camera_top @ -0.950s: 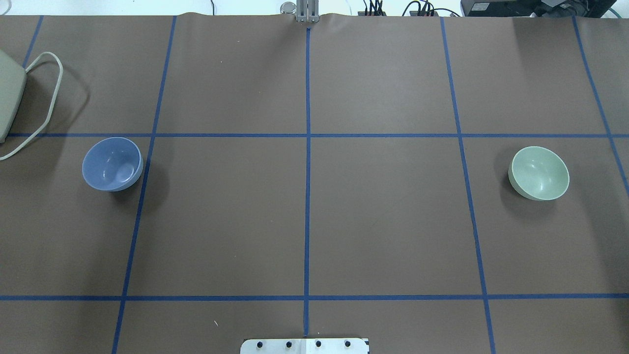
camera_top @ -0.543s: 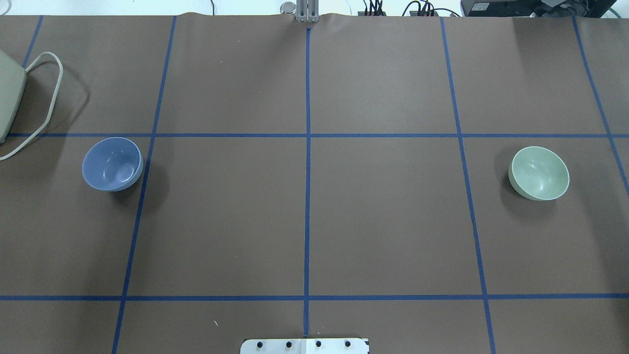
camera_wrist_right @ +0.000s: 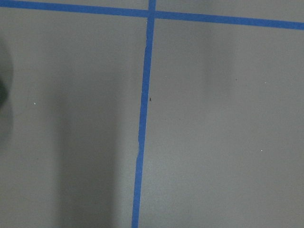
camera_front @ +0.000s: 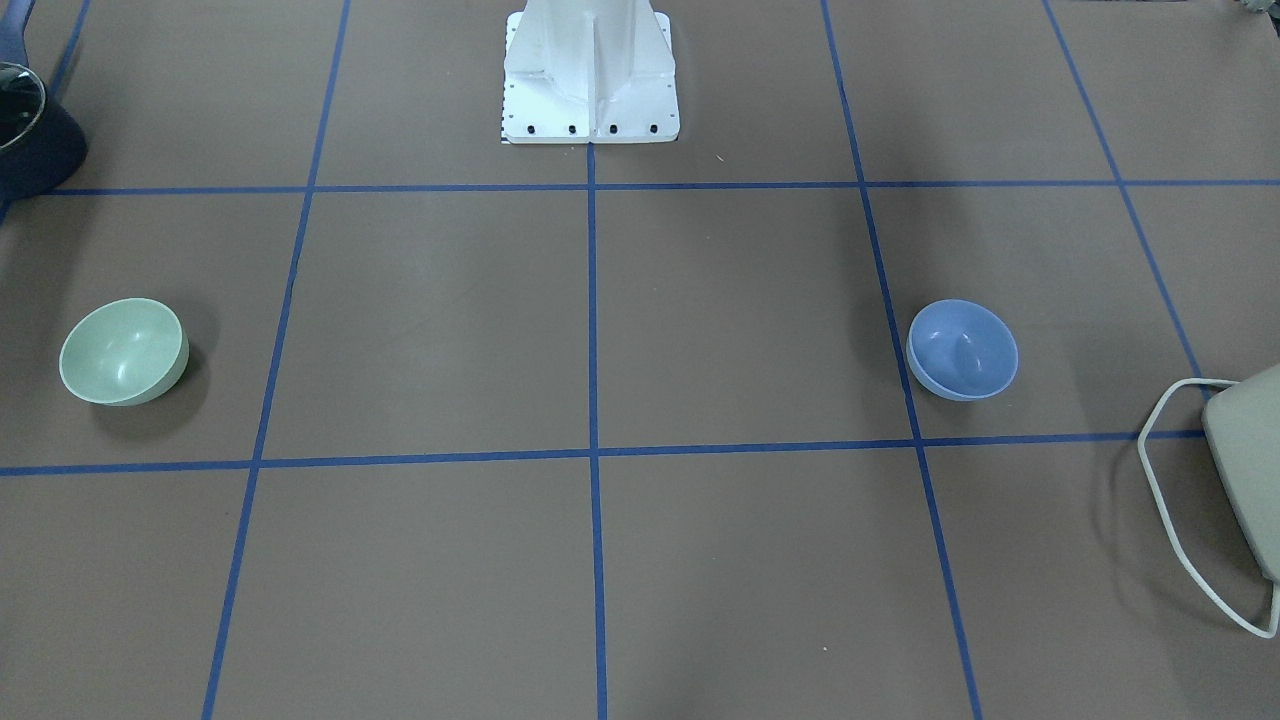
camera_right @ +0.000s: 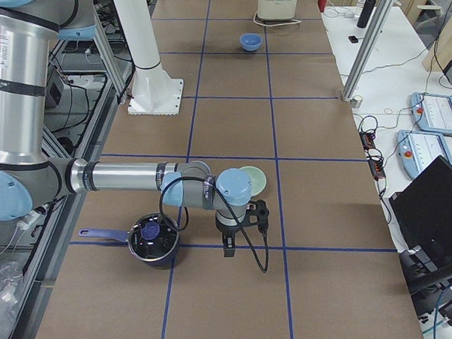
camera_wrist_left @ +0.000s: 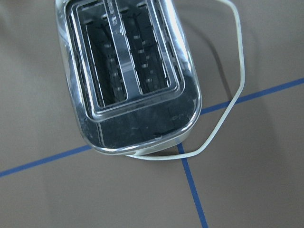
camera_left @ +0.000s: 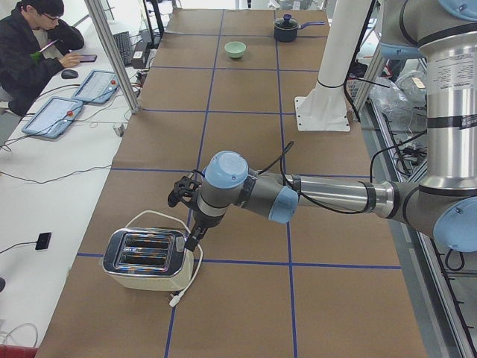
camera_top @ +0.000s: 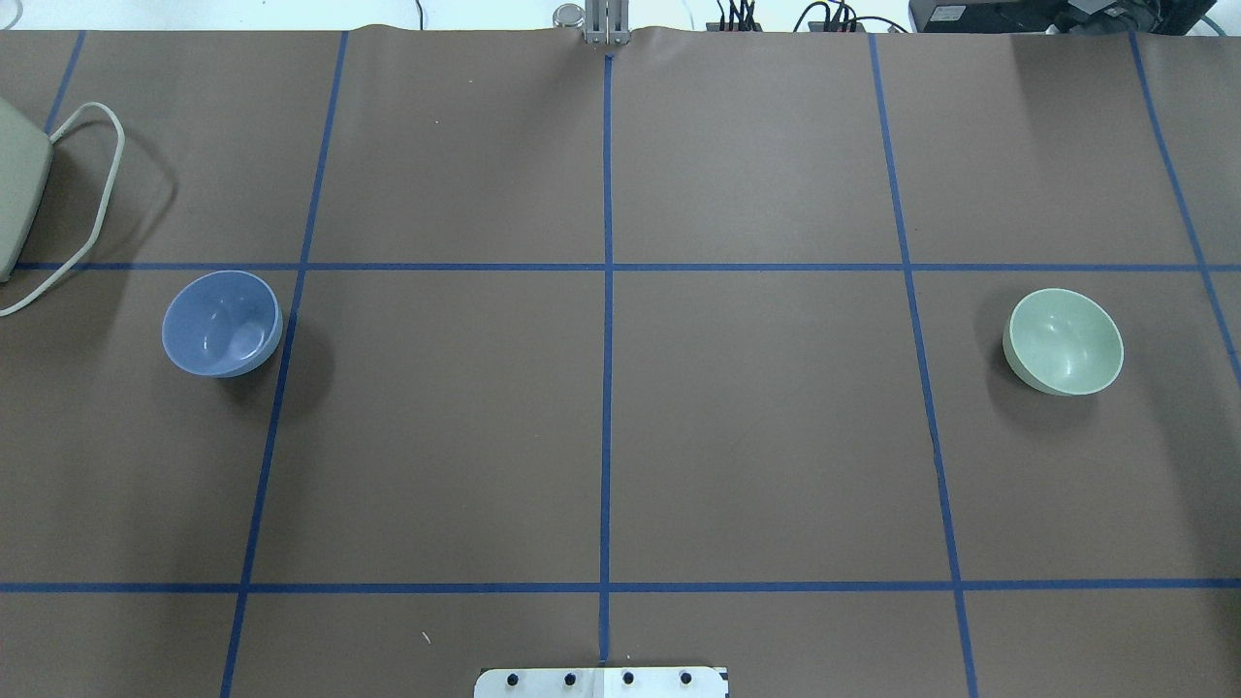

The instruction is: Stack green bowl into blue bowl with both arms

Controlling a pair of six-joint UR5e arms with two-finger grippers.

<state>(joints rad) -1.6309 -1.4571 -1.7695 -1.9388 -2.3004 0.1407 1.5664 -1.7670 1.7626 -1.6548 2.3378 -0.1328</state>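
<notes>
The small round periwinkle-blue plastic bowl [camera_top: 222,323] sat upright at the left of the brown desk [camera_top: 756,436], and the matching pale mint-green plastic bowl [camera_top: 1065,341] sat well apart at its right. For the left arm [camera_left: 328,195] and the right arm [camera_right: 121,176], whether the jaws were parted could not be told, but they held nothing.

We see a table [camera_top: 756,436] covered in brown paper and marked into squares by blue tape lines [camera_top: 607,388]. On it the blue bowl [camera_top: 222,323] and the green bowl [camera_top: 1065,341] stand upright, well apart. A toaster [camera_left: 145,257] sits at the blue bowl's end, a dark lidded pot [camera_right: 153,244] at the green bowl's end, and a white pedestal [camera_front: 590,80] at the robot's edge.
</notes>
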